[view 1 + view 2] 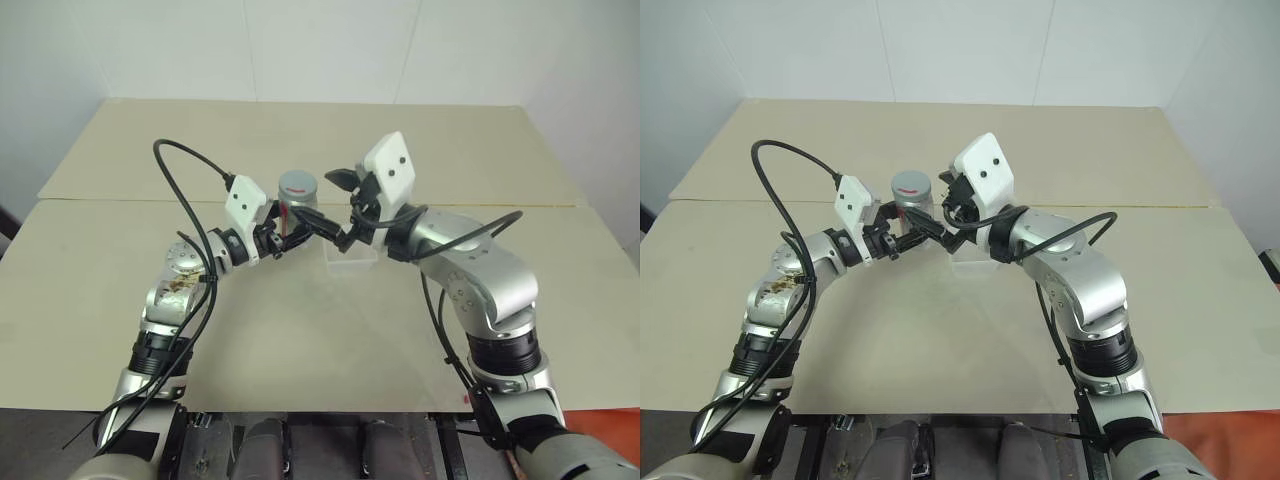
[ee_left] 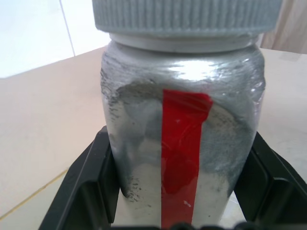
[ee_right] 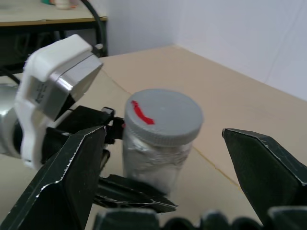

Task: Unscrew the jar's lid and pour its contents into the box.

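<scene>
At the centre of the head-camera frame, just above the middle, the left gripper is clenched around the body of the jar, holding it upright above the beige table. The wrist view of that arm shows its two black fingers pressed against either side of the jar, whose vertical red stripe faces the camera and whose inner wall is smeared with grey residue. The ribbed grey lid, marked with a short red dash, still sits on the jar's mouth. The right gripper comes in from the right of centre with its jaws spread wide, one finger on each side of the lid and clear of it, grasping nothing. Just below and to the right of the jar in the head view, the clear box rests on the table, partly hidden behind the two grippers. The contents cannot be made out through the clouded wall.
</scene>
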Controlling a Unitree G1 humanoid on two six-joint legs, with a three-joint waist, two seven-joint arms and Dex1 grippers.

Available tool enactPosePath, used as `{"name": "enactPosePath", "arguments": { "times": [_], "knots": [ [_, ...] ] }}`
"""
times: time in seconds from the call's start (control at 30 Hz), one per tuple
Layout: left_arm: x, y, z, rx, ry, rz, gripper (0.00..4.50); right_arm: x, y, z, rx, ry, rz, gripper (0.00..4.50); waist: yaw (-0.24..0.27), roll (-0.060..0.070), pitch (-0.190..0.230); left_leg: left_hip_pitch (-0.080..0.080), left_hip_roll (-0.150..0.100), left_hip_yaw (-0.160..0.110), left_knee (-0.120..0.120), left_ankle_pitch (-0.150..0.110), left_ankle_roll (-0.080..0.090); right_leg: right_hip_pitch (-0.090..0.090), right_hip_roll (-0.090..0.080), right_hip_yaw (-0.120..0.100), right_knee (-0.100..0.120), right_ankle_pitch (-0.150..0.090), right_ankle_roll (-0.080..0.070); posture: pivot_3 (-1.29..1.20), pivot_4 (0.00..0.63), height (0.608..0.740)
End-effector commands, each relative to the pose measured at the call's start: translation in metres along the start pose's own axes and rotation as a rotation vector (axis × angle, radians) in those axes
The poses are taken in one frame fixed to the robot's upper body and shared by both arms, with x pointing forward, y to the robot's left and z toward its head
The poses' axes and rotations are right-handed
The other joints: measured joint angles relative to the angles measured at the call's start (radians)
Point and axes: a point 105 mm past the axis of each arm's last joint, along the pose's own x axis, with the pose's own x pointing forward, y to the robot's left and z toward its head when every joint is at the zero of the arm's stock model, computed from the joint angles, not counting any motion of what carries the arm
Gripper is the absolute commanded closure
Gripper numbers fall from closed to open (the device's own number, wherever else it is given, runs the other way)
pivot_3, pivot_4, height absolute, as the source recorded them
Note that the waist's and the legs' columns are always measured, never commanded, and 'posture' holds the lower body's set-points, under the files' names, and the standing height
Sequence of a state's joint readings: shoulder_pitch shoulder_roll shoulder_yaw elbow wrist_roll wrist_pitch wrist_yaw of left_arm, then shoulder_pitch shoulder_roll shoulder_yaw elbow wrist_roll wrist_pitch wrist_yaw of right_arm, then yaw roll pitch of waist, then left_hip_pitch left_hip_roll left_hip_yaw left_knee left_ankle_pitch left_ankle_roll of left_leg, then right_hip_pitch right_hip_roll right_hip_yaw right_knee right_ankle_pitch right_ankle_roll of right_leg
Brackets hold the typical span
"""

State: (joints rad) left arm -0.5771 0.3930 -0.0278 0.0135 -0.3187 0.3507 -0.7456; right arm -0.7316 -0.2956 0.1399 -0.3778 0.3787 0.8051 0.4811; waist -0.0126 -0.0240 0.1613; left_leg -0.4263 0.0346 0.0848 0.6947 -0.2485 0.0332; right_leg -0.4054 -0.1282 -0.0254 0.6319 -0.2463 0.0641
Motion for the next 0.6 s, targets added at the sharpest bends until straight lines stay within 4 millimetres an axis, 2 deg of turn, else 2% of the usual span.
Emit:
{"name": "enactPosePath", "arguments": {
  "times": [0.03,0.6],
  "knots": [
    [-0.002,-0.003,0.014,0.028,-0.048,-0.020,1.73,0.000,-0.001,0.017,-0.027,-0.066,-0.002,0.01,0.000,0.000,0.000,0.000,0.000,0.000,0.000,0.000,0.000,0.000,0.000,0.000,0.000,0.000,0.000,0.00,0.150,0.740],
    [-0.003,-0.013,0.013,0.025,-0.053,-0.046,1.73,0.021,-0.002,0.019,0.009,-0.081,-0.001,0.01,0.000,0.000,0.000,0.000,0.000,0.000,0.000,0.000,0.000,0.000,0.000,0.000,0.000,0.000,0.000,0.00,0.150,0.740]
  ]
}}
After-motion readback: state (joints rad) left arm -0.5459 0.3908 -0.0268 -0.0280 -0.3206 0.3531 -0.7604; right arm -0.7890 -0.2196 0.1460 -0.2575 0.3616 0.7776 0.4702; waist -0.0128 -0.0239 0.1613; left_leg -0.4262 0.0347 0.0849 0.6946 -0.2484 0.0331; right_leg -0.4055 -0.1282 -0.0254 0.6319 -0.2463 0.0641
